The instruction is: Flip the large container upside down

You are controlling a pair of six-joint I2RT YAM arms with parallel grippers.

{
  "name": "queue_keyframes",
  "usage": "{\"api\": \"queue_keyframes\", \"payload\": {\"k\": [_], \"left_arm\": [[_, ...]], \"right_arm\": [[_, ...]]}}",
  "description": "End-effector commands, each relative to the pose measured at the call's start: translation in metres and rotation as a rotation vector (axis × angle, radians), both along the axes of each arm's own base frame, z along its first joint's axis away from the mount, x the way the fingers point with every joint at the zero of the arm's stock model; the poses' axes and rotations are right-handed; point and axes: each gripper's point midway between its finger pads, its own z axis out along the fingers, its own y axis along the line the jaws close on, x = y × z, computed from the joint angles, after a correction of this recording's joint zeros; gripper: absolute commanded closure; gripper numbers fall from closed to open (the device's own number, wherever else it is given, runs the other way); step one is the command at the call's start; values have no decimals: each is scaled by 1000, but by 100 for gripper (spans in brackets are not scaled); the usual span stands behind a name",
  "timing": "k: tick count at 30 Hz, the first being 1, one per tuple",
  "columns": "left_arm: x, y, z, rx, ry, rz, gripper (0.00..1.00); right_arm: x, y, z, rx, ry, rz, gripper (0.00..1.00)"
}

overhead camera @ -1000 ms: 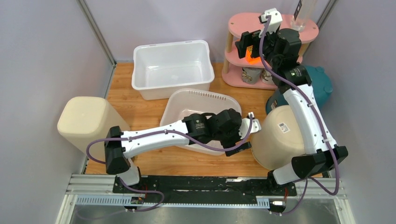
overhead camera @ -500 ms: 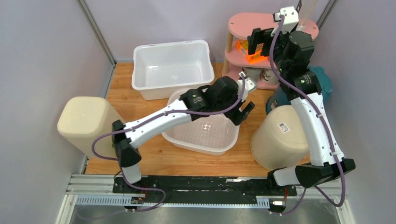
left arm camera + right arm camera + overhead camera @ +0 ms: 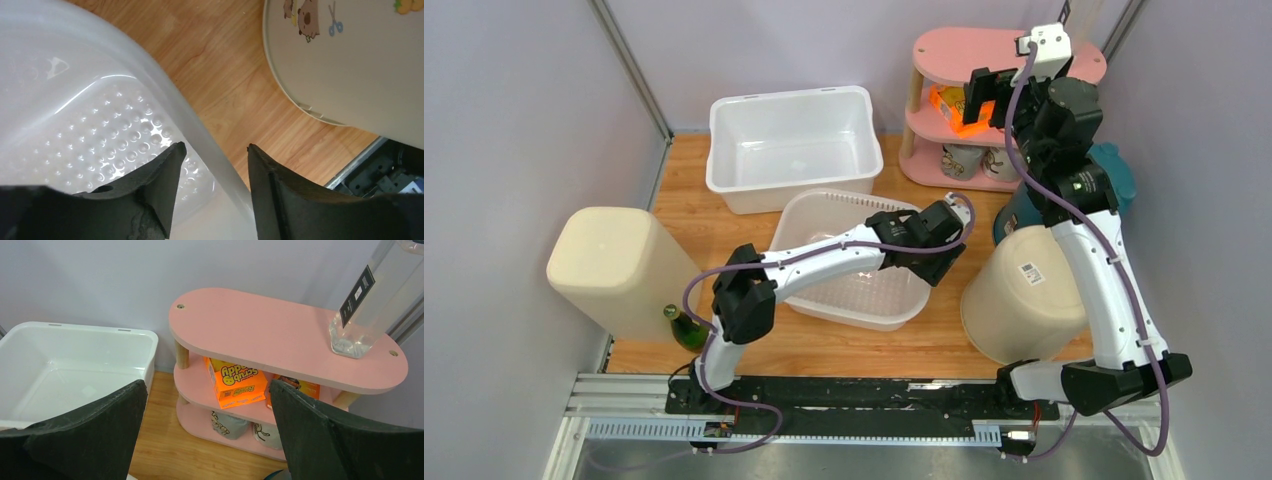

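A translucent dimpled basin [image 3: 864, 295] sits open side up in the middle of the wooden floor. My left gripper [image 3: 939, 262] is open and straddles its right rim. In the left wrist view the rim [image 3: 200, 135] runs between the two fingers of the gripper [image 3: 216, 147], one finger inside the basin and one outside. A larger white rectangular tub [image 3: 792, 145] stands open side up behind it, also in the right wrist view [image 3: 60, 365]. My right gripper [image 3: 977, 95] is open and empty, held high by the pink shelf [image 3: 964, 45].
A cream bin [image 3: 1024, 290] with a label stands right of the basin, close to my left gripper [image 3: 350, 60]. Another cream bin [image 3: 614, 260] stands at left, a green bottle [image 3: 686, 328] beside it. A teal object [image 3: 1114, 170] is behind. The shelf holds an orange box [image 3: 235, 380] and a clear bottle [image 3: 375, 295].
My left gripper swung from the basin's front right edge up over the basin, then came down astride its right rim. My right gripper rose and moved right along the shelf.
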Motion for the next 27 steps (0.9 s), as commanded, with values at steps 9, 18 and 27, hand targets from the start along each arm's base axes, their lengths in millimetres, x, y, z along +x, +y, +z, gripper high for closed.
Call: {"api": "queue_keyframes", "payload": {"k": [9, 18, 27], "left_arm": [[-11, 29, 195, -285, -319, -176, 92], [7, 116, 304, -523, -443, -133, 100], [37, 167, 288, -1025, 219, 40, 100]], "right_arm": [[10, 2, 9, 3, -36, -1, 1], [22, -2, 6, -45, -34, -33, 1], [35, -15, -3, -132, -15, -99, 1]]}}
